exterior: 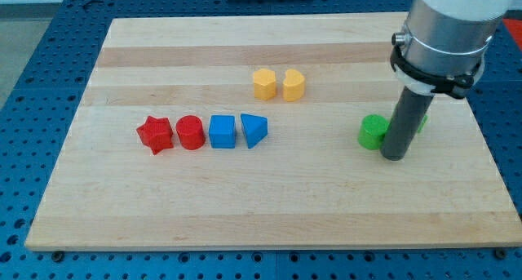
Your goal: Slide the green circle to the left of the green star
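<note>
Green circle (373,131) sits on board's (245,206) right side, touching my tip (395,156) at its 10 o'clock. Green star (422,121), mostly hidden by the rod, lies at tip's 1 o'clock. Circle likely already left of star. Rod vertical; no jaws, bare tip only.

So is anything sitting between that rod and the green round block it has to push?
Nothing visible does. My tip sits right beside the green circle, on its right in the view. The green star is mostly hidden behind the rod.
</note>
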Controlling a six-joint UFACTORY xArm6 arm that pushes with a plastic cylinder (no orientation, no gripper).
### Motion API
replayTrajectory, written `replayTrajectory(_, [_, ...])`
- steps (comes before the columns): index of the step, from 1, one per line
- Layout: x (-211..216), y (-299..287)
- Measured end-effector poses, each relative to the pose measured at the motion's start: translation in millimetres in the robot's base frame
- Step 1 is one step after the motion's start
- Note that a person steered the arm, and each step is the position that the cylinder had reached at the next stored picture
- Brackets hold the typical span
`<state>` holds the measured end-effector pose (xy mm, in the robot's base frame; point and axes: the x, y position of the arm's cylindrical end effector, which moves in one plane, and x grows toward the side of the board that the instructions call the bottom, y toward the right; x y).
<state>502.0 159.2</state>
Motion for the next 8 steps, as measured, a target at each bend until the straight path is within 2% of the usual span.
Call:
replayTrajectory(4, [-3, -35])
replayTrajectory(8, [-3, -11])
